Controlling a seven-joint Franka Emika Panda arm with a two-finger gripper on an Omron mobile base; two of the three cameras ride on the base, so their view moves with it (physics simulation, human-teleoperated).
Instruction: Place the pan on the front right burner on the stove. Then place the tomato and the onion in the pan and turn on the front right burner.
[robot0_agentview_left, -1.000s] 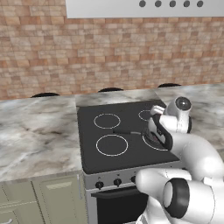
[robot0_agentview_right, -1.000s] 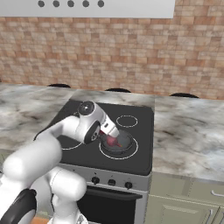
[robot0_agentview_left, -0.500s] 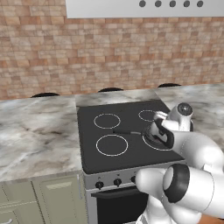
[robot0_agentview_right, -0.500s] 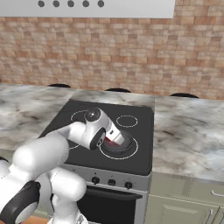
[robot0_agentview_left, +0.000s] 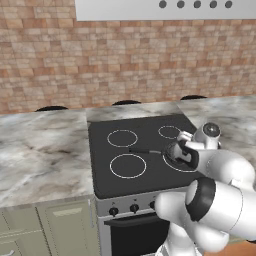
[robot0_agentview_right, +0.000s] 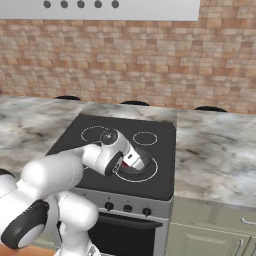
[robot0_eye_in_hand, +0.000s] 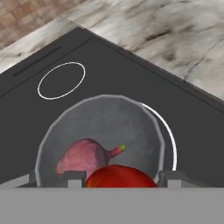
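Hovering low, left base view: your pincer (robot0_agentview_left: 176, 151) hangs over the pan (robot0_agentview_left: 172, 156) at the right front of the stove (robot0_agentview_left: 115, 172); the thin black handle (robot0_agentview_left: 145, 150) points left across the glass, so the arm has room on the right.
Burner, left base view: the front right burner (robot0_agentview_left: 192, 169) ring shows at the pan's edge, which tells you the pan sits on it, slightly off centre.
Wrist, right base view: the pincer (robot0_agentview_right: 136, 161) reaches down into the pan (robot0_agentview_right: 145, 168), a red spot at its tip; the knobs (robot0_agentview_right: 127, 208) on the front panel are untouched, so I judge the burner is not yet lit.
Load, hand view: the tomato (robot0_eye_in_hand: 121, 176) sits between the finger tips, gripped at about half spread, just above the pan (robot0_eye_in_hand: 98, 118) floor.
Onion, hand view: the onion (robot0_eye_in_hand: 83, 158) already lies inside, beside the tomato.
Surroundings, hand view: marble counter (robot0_eye_in_hand: 175, 35) lies beyond the cooktop.
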